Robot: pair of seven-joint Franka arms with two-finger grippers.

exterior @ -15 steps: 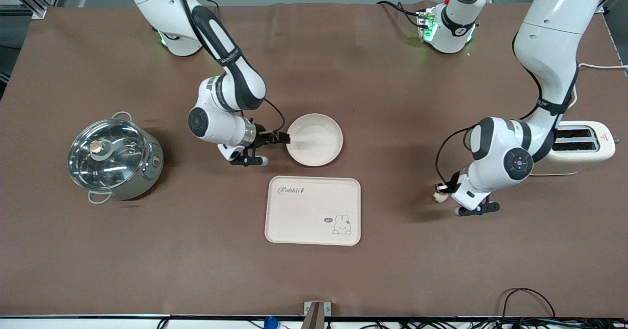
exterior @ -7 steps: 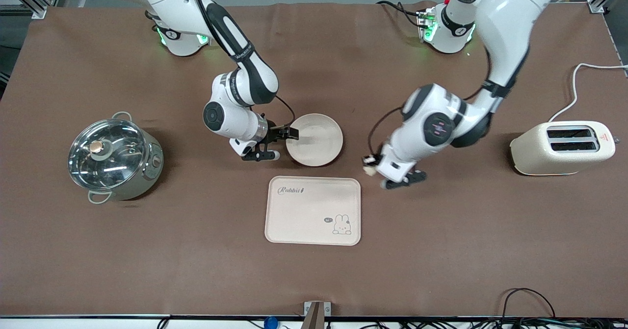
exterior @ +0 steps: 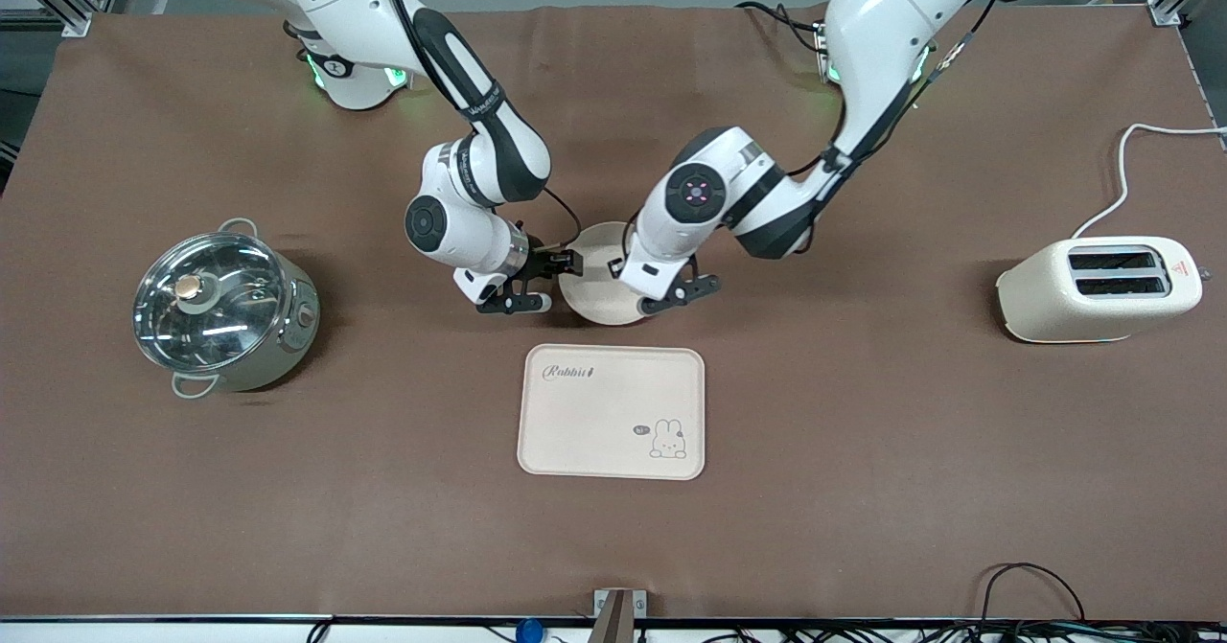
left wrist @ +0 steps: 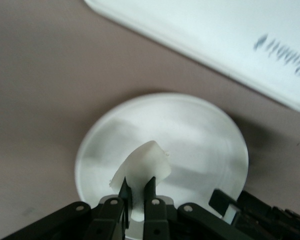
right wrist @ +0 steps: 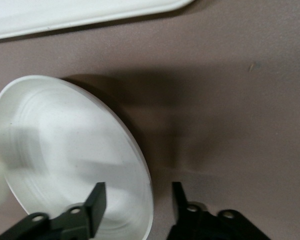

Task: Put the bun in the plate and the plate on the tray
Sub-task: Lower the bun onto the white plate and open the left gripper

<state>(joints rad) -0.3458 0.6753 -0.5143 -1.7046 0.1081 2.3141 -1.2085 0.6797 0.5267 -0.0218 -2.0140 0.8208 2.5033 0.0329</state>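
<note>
Left arm reaches in from its base, elbow bent, left gripper (left wrist: pixel 137 192) over the plate (exterior: pixel 592 300), fingers pinched on the bun (left wrist: pixel 142 162), held above the dish. Right arm bent low, right gripper (right wrist: pixel 137 200) with fingers parted astride the plate's rim, one inside, one outside. Plate on the table just farther than the tray (exterior: pixel 611 411), apart from it
</note>
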